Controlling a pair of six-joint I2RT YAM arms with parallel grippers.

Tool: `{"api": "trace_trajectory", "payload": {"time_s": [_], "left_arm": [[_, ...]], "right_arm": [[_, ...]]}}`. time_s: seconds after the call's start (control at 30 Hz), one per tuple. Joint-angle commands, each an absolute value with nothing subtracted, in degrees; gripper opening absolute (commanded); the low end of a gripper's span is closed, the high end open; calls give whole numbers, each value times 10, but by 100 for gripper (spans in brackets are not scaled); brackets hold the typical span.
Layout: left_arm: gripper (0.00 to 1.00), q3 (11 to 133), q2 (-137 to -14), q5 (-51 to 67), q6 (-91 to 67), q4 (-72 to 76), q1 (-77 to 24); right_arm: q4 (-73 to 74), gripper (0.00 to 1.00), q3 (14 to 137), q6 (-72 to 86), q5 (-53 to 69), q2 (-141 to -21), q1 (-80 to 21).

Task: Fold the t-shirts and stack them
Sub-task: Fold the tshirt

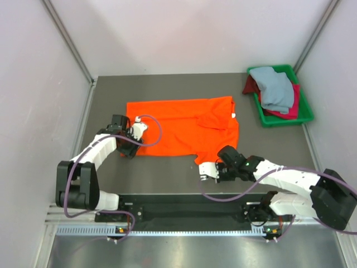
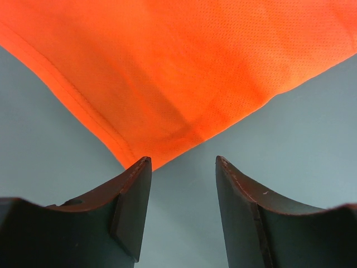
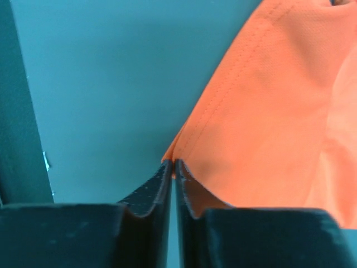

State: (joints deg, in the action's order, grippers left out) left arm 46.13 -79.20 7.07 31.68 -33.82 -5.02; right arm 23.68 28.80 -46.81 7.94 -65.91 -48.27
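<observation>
My right tool (image 3: 173, 163) is pinched shut on the near sleeve corner of the bright orange cloth t-shirt (image 1: 184, 125) — caught, it seems. The shirt lies flat on the bench (image 1: 167, 170). My left tool (image 2: 184, 161) gapes at its own corner — close it, then lift evenly.

The top view looks down from high behind the near edge over the whole surface (image 1: 167, 89); both wrist views sit close above it, sharing the orange t-shirt (image 1: 178, 128).

Dark grey table (image 1: 167, 89) with a spread orange t-shirt (image 1: 178, 125) and, far right, a green tray (image 1: 307, 107).
</observation>
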Motion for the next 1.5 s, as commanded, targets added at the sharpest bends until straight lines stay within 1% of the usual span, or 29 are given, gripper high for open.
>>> {"api": "trace_trajectory", "payload": {"time_s": [0.0,0.07,0.1,0.23,0.3,0.37,0.47,0.53,0.67,0.73,0.77,0.83,1.07,1.1,1.2,1.33,1.47], "left_arm": [[56,489,-806,90,273,-347,-28],[58,506,-825,101,241,-359,-12],[58,515,-832,107,230,-366,16],[56,543,-877,175,191,-402,68],[53,553,-891,179,194,-412,69],[52,562,-908,191,189,-416,70],[45,583,-937,208,188,-431,76],[43,591,-947,210,186,-434,78],[42,599,-945,199,191,-442,83],[45,601,-932,187,192,-448,93],[48,601,-926,183,198,-449,98],[49,600,-912,173,204,-453,111],[49,590,-931,190,201,-456,120],[46,593,-939,193,200,-456,120],[43,603,-954,203,197,-460,120],[32,614,-967,208,202,-469,120],[31,615,-966,206,202,-473,120]], "right_arm": [[207,0,302,-475,72,-661,-491],[208,0,310,-475,68,-660,-490],[211,0,314,-474,65,-658,-489],[214,0,326,-474,63,-659,-476],[211,0,327,-473,63,-660,-472],[209,0,328,-473,63,-662,-470],[207,0,331,-473,62,-663,-468],[206,0,332,-472,62,-664,-467],[204,0,330,-470,61,-661,-461],[204,0,330,-468,61,-659,-459],[204,0,330,-466,62,-659,-457],[202,0,329,-465,63,-657,-457],[198,0,330,-465,64,-659,-456],[199,0,331,-464,63,-658,-455],[200,0,332,-465,62,-657,-454],[200,0,335,-455,62,-655,-447],[194,0,340,-453,63,-657,-440]]}}
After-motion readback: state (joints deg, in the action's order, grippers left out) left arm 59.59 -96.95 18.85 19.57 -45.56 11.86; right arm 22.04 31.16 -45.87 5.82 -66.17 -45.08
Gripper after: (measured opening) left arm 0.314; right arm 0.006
